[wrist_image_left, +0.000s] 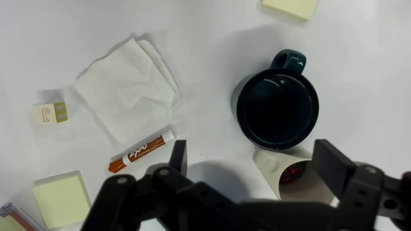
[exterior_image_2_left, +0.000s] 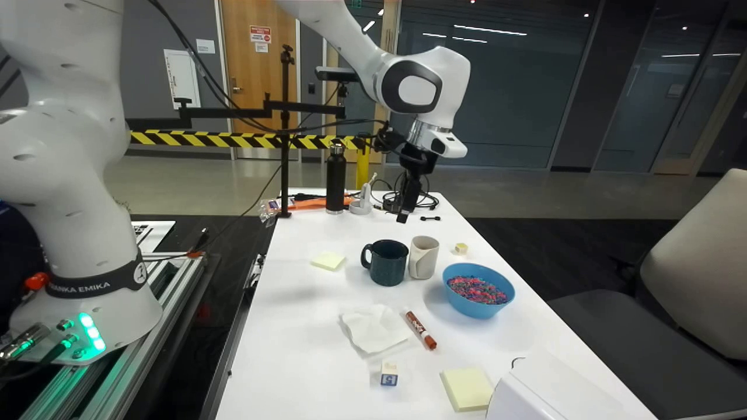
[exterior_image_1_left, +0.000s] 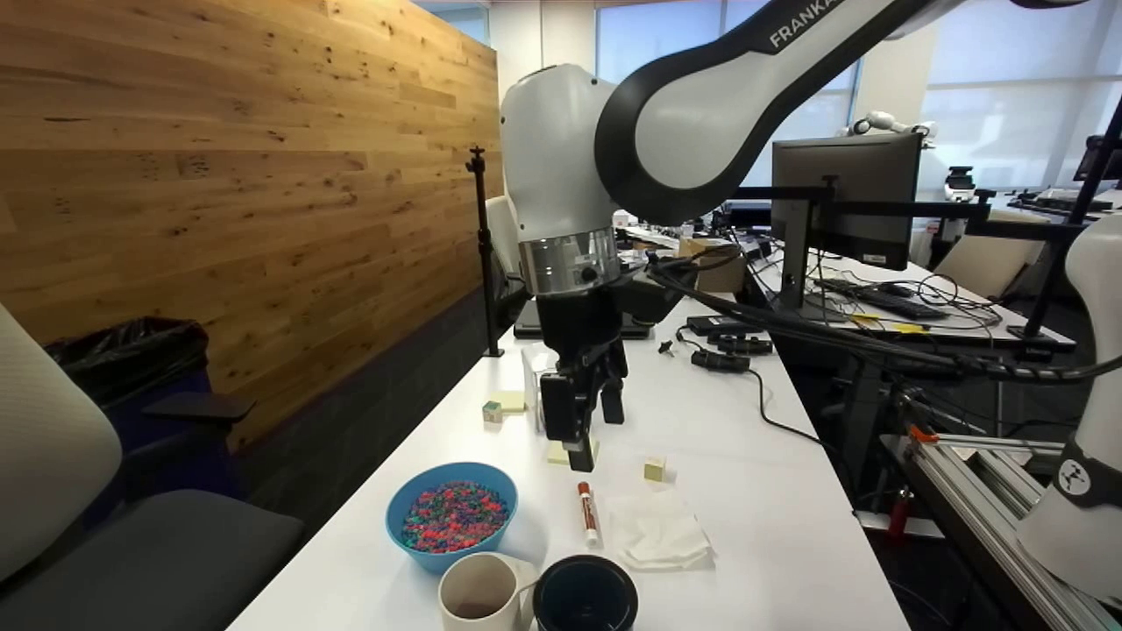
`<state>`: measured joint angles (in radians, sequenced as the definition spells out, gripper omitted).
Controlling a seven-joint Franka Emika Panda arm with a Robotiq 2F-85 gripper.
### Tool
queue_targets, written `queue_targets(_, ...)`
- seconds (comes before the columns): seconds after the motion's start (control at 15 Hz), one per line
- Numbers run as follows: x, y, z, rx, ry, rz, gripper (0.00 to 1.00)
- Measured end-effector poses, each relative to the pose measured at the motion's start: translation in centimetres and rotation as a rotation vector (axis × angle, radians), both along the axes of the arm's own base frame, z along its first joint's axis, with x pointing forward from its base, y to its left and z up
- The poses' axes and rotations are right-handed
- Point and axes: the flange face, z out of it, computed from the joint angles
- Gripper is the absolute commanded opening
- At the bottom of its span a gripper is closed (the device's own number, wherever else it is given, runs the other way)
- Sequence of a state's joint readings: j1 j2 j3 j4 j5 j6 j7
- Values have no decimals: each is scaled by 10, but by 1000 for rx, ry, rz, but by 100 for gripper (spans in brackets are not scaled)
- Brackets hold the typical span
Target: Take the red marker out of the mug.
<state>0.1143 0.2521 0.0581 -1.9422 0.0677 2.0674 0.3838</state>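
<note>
Plainly, the red marker point(wrist_image_left: 142, 150) is found outside the mug point(exterior_image_2_left: 388, 263), laid flat on the worktop point(exterior_image_2_left: 297, 361) and clearly apart from it. The marker's white end is pointed roughly toward the mug, while its reddish cap is turned away. On the same side of the mug, a crumpled white tissue point(wrist_image_left: 128, 93) is laid, and farther from the mug, past the tissue, a small lettered block point(wrist_image_left: 47, 114) is seen. The mug itself is stood upright, with a pale cup point(exterior_image_2_left: 423, 258) set just beside it, opposite its handle; whether the two are touching cannot be told. Farther from the mug on the cup's side, small coloured pieces point(exterior_image_2_left: 478, 290) are held in a blue bowl point(exterior_image_2_left: 474, 311). On the mug's handle side, a yellow note pad point(exterior_image_2_left: 328, 261) is placed. The hand point(wrist_image_left: 255, 156) is held raised, higher than the mug, its fingers point(wrist_image_left: 332, 168) spread wide apart.
</note>
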Motion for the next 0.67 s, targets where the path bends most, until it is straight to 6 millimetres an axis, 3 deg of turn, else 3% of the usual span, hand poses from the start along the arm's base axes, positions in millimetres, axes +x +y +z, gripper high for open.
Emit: queue_targets(0.67,4,-5,11,-34,34,102,100)
